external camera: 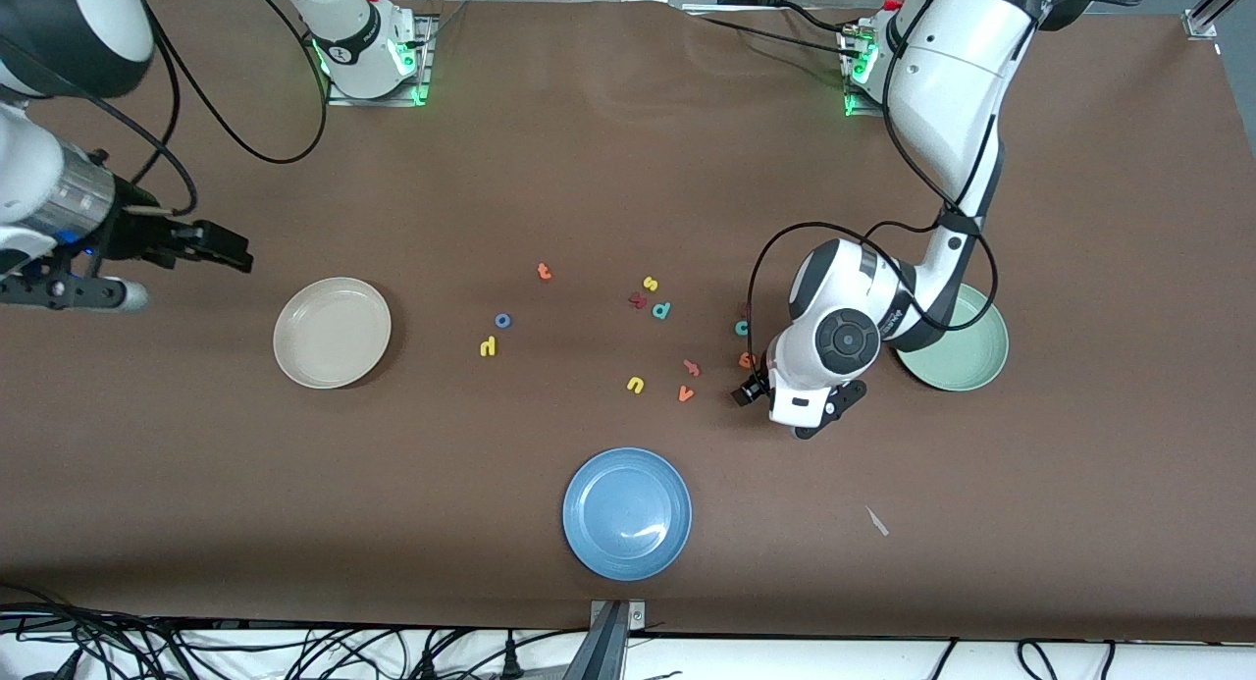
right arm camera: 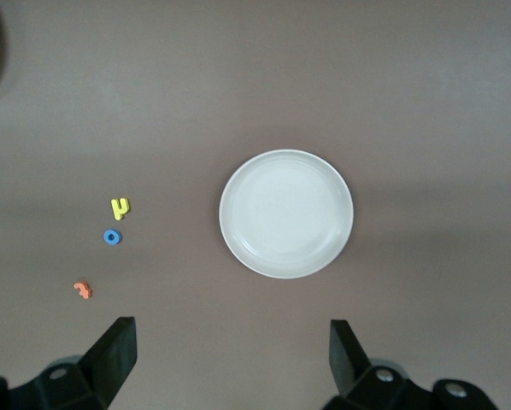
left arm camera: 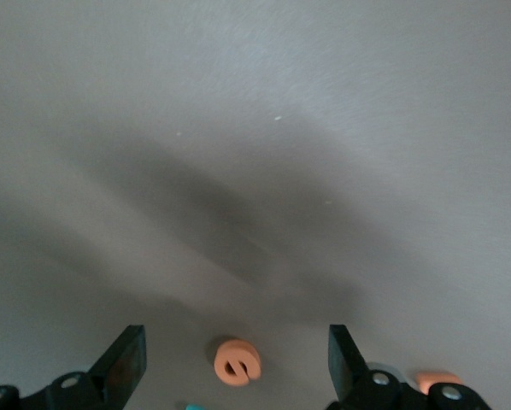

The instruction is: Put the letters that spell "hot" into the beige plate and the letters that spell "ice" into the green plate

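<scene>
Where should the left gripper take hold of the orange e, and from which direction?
Straight down from above: the orange e lies flat on the table, apart from its neighbours. The left gripper already straddles it with open jaws, so pinching across its round outer edges likely works best.

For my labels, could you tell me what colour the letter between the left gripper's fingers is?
Orange: the e, clearest in the left wrist view.

A brown table (external camera: pixel 628 170) carries three plates: a beige plate (external camera: pixel 332 332) at nine o'clock, a blue plate (external camera: pixel 627 512) at six, a green plate (external camera: pixel 967 351) at three. Small letters lie scattered at the centre: orange t (external camera: pixel 544 271), blue o (external camera: pixel 502 320), yellow h (external camera: pixel 488 346), yellow s (external camera: pixel 650 284), teal d (external camera: pixel 661 310), yellow u (external camera: pixel 635 385), orange v (external camera: pixel 686 394).
</scene>
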### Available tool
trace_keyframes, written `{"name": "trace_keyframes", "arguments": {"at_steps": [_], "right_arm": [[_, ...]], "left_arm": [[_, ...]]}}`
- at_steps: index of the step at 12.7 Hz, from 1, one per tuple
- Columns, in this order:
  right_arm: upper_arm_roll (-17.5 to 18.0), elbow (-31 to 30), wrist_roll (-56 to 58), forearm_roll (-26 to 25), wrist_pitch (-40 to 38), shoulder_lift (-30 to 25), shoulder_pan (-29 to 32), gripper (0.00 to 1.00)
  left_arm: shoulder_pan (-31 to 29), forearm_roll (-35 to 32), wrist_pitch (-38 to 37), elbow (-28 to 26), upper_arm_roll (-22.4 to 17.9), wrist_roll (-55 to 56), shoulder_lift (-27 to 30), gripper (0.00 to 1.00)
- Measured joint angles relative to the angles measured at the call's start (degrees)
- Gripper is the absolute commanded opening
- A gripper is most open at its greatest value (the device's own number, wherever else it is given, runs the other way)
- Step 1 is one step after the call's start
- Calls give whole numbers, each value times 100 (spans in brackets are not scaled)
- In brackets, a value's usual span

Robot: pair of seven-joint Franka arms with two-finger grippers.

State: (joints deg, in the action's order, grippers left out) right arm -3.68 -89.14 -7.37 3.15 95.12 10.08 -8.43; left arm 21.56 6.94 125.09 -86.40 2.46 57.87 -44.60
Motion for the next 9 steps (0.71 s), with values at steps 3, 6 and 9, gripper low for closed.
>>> {"name": "trace_keyframes", "arguments": {"at_steps": [3,6,9], "right_arm": [[12,-2,-303,-10,458,323,-331,100],[15,-3,-711,-26,912,630,-613,100],[16,-5,-844,-29,1109,943,-792,100]], "left_arm": [[73,1,369,-305,0,165,-12,81],[184,1,424,-388,1,386,-12,68],[249,1,430,-395,0,541,-12,52]]}}
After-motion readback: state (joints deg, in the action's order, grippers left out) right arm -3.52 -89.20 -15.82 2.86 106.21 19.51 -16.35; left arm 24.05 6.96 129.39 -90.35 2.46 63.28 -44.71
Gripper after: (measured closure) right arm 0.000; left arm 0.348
